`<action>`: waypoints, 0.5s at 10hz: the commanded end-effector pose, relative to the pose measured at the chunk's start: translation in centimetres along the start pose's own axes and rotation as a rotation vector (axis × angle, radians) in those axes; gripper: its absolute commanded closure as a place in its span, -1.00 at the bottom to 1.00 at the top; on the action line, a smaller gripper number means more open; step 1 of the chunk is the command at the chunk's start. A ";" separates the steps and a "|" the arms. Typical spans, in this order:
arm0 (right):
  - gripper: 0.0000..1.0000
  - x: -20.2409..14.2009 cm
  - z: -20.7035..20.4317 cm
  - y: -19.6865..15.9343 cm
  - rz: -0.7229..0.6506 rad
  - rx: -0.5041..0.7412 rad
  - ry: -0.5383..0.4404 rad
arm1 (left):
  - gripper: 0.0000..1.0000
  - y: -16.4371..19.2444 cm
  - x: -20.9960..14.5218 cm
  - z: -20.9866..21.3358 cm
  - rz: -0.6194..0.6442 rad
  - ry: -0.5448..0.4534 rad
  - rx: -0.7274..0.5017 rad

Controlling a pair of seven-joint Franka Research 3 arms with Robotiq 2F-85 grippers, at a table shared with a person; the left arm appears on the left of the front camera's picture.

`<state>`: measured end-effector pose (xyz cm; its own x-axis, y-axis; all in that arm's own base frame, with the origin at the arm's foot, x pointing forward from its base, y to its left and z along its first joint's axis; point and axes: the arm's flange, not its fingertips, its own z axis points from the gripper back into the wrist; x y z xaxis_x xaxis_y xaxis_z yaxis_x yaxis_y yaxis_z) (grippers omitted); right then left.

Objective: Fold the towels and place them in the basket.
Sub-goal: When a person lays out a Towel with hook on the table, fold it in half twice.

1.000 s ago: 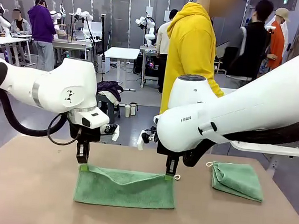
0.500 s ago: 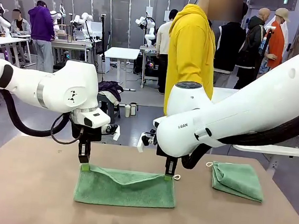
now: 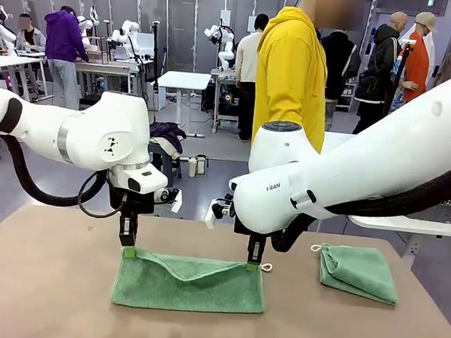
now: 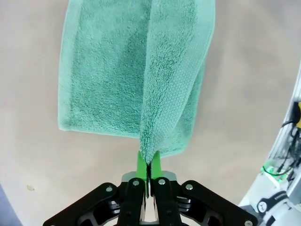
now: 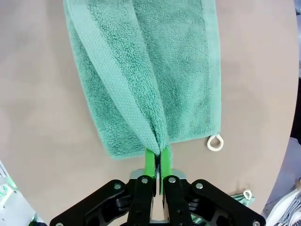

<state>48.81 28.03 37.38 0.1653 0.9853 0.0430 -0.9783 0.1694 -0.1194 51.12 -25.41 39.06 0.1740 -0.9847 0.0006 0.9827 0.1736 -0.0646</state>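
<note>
i hold both grippers [image 3: 127, 249] [image 3: 254, 263] clenched on the towel's [image 3: 189, 284] far corners; i should lay them level, edges matched.

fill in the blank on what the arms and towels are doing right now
1. Both the left fingers and the right fingers are ____ on corners of the middle towel.
2. A second towel, already ____, lies on the table at the robot's right.
3. The middle towel's cord loop sits by the corner the ____ fingers hold.
Missing: shut; folded; right.
</note>
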 end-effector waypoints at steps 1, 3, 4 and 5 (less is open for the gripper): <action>0.89 0.8 -0.5 -3.5 -0.002 0.077 0.018 | 0.92 1.9 0.0 -0.3 -0.060 0.006 -0.018; 0.89 0.8 -0.6 -4.7 0.018 0.105 0.026 | 0.92 2.8 -0.5 -0.8 -0.061 -0.011 -0.007; 0.89 0.6 -1.1 -5.8 0.031 0.136 0.047 | 0.92 3.5 -0.5 -1.0 -0.068 -0.049 0.000; 0.89 0.6 -1.6 -6.8 0.050 0.168 0.051 | 0.92 4.3 -0.5 -1.4 -0.055 -0.037 -0.020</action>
<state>54.44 27.41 36.63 0.1558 0.9877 -0.0093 -0.9878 0.1557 -0.0030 54.03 -23.95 37.54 0.1275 -0.9917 0.0188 0.9892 0.1258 -0.0751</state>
